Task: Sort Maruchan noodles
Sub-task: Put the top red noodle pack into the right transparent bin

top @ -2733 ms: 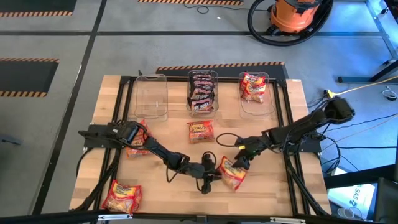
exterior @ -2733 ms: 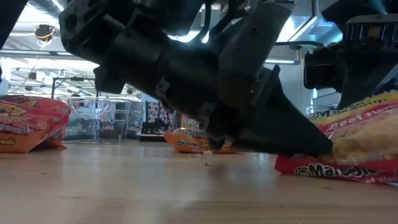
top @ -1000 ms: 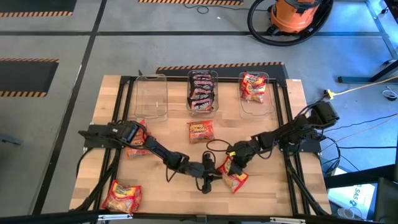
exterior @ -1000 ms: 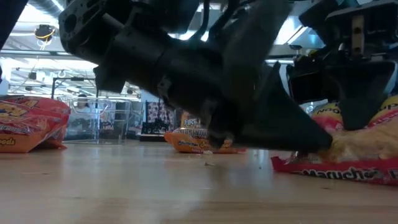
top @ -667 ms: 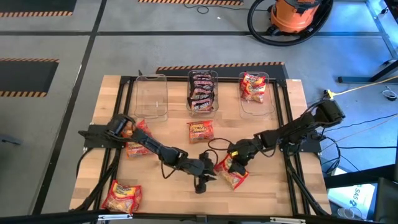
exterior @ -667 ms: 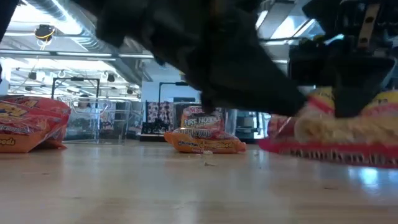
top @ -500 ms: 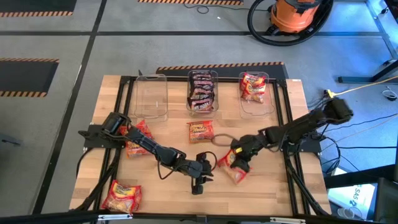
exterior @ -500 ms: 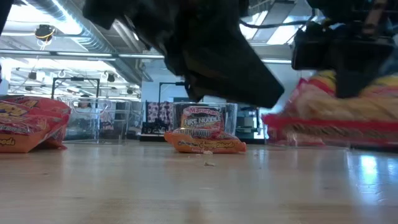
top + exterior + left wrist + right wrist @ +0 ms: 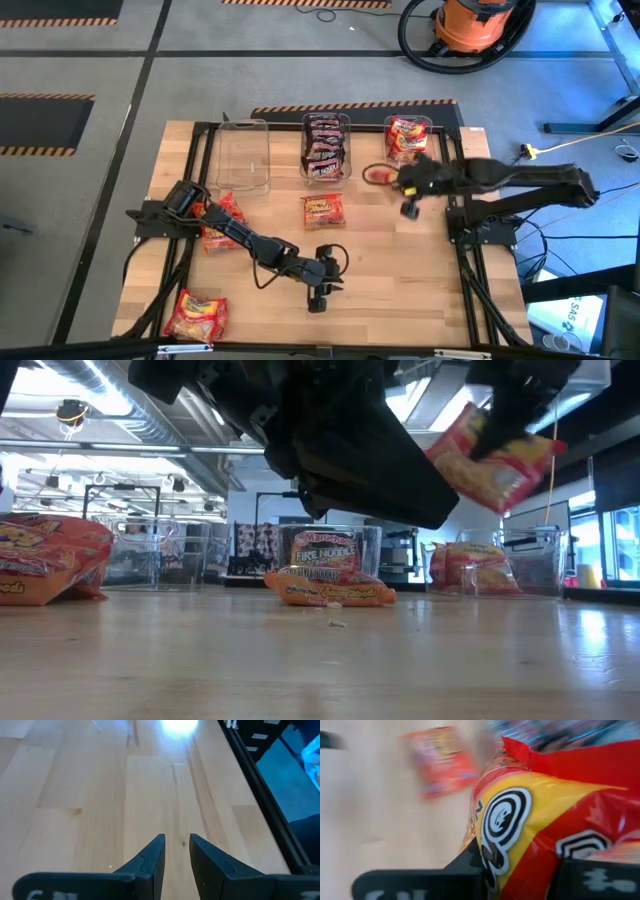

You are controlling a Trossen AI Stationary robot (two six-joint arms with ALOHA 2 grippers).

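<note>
Hanging clear of the table point(image 9: 420, 265): one orange-red and yellow Maruchan packet point(image 9: 495, 450), clamped in the right gripper point(image 9: 385, 176) at the far side, between the middle bin point(image 9: 326, 148) and the right bin point(image 9: 413, 150). In the right wrist view, packet face point(image 9: 540, 835) pressed between the dark fingers point(image 9: 470, 865), filling most of the frame.

Remaining packets:
- Dark maroon-black packets point(image 9: 325, 145), stacked in the middle clear bin.
- Orange-red packet in right bin point(image 9: 405, 138), lying alone.
- Orange packet point(image 9: 322, 210), flat on the table just in front of the middle bin; seen at centre in the low view point(image 9: 328, 582).
- Red packet beside left arm point(image 9: 222, 222), partly hidden under the arm's base links.
- Corner packet point(image 9: 195, 315), near left corner of the table, well apart from the others.

Left clear bin point(image 9: 244, 155): holding nothing visible.

Left gripper point(image 9: 318, 290): low over the bare wood near the table's middle front, fingers point(image 9: 150, 862) slightly parted, a narrow gap between the tips, gripping nothing.

Beyond the table: orange shop vacuum point(image 9: 470, 25) with black hose on the floor.
</note>
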